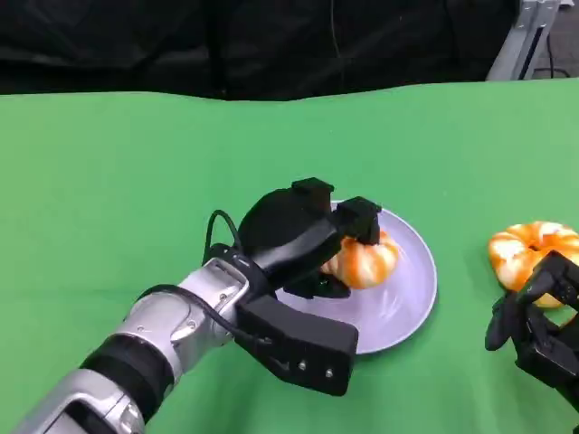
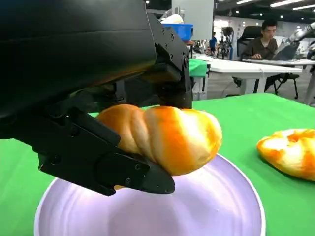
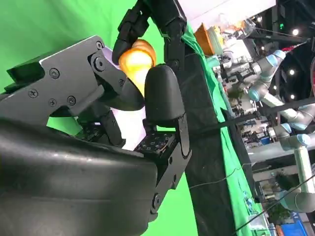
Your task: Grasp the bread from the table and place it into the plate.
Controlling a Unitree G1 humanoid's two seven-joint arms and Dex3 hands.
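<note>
My left hand (image 1: 303, 231) grips a twisted orange-and-white bread (image 1: 366, 260) just above the lavender plate (image 1: 407, 298). In the left wrist view the bread (image 2: 172, 137) is clamped between black fingers (image 2: 98, 162), hovering over the plate (image 2: 211, 206). A second, round bread (image 1: 529, 246) lies on the green cloth to the right of the plate, also seen as the second bread (image 2: 290, 152). My right hand (image 1: 541, 321) sits at its near edge with fingers apart, holding nothing. In the right wrist view the bread in my left hand shows past the right hand's fingers.
Green cloth covers the table (image 1: 136, 181), with open room on the left and at the back. A black backdrop runs behind the far edge, and a metal stand (image 1: 525, 36) rises at the top right. A person (image 2: 266, 42) sits at a distant desk.
</note>
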